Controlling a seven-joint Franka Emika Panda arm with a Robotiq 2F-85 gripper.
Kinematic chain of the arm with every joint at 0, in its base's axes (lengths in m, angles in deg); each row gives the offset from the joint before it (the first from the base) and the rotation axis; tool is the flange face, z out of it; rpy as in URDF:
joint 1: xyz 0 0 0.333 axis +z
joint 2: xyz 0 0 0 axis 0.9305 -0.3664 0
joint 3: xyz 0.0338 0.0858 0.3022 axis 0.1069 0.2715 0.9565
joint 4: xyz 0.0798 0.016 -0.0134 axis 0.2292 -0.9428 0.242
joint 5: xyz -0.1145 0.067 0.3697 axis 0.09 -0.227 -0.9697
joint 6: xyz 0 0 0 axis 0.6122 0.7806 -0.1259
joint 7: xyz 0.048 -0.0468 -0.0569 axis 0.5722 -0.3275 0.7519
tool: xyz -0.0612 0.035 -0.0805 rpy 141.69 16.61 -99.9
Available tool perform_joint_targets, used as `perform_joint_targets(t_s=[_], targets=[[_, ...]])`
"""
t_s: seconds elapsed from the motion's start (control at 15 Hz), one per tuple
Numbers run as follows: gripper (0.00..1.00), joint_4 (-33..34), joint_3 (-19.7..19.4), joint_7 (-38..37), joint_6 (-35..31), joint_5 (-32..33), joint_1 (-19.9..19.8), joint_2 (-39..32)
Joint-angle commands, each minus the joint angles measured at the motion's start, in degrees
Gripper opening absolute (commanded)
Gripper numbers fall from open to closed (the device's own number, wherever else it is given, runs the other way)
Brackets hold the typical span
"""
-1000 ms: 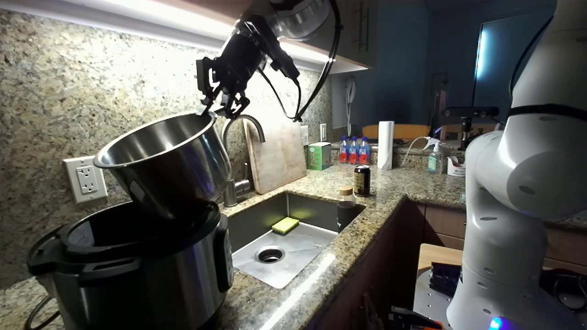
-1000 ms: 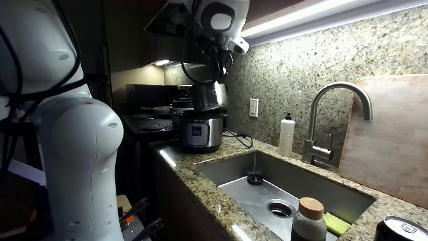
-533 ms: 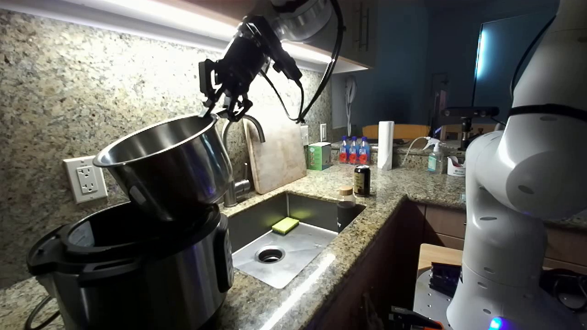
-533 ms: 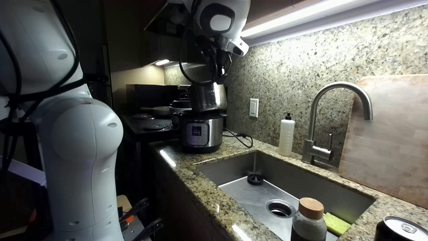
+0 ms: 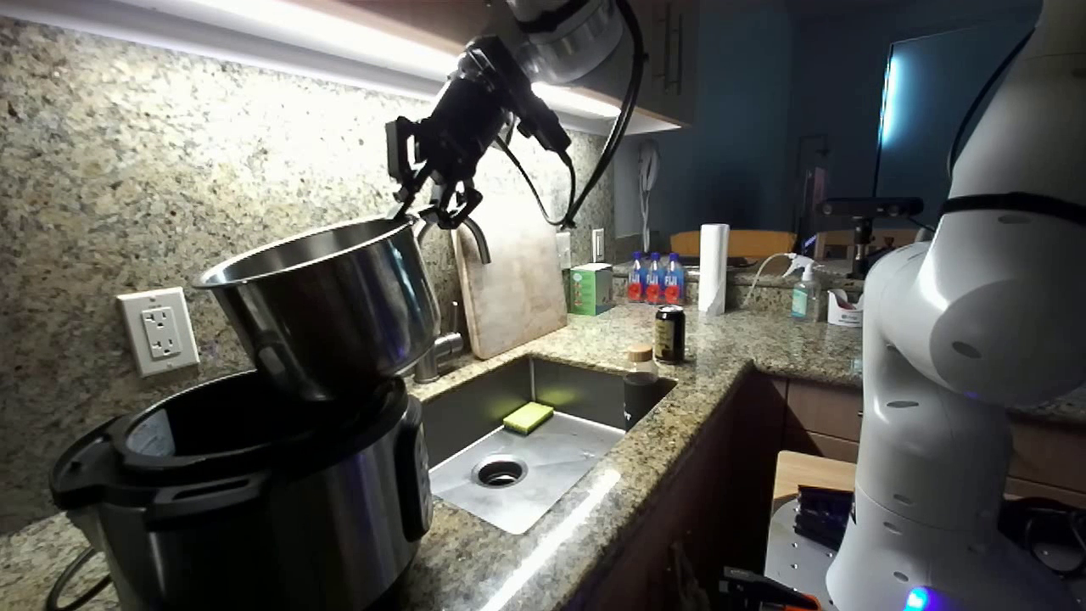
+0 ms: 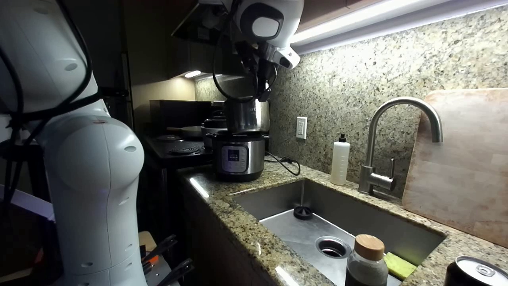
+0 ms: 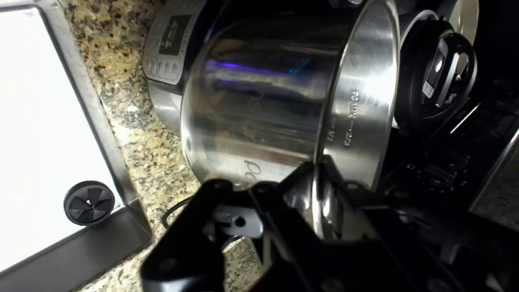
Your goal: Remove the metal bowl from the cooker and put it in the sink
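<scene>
The shiny metal bowl [image 5: 335,310] hangs tilted over the black cooker [image 5: 280,509], its rim higher on the gripper's side. My gripper [image 7: 318,166] is shut on the bowl's rim, one finger inside the wall and one outside. In an exterior view the gripper [image 5: 405,212] reaches down to that rim from above. The bowl's base overlaps the cooker's opening; whether they touch I cannot tell. Beside the cooker lies the steel sink [image 6: 278,228], which also shows as a bright basin in the wrist view.
A gooseneck faucet [image 6: 373,135] and a white squeeze bottle [image 6: 340,161] stand behind the sink. A cutting board [image 5: 509,288] leans on the wall. In the sink are a yellow sponge [image 5: 528,417] and a black drain stopper [image 7: 89,202]. A wooden-capped bottle [image 6: 367,258] stands at its edge.
The gripper and bowl have shifted a little toward the sink, and the bowl has come to a less steep tilt. The grip on the rim is the same; the cooker has not moved.
</scene>
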Motion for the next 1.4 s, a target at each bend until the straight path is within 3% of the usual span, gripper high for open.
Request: perform_joint_targets(t_s=[0.0,1.33], targets=[[0.06,-4.02,-0.71,-0.95,0.90,-0.88,-2.92,2.85],[0.06,-6.07,-2.86,-0.26,1.25,-2.76,-5.99,5.41]])
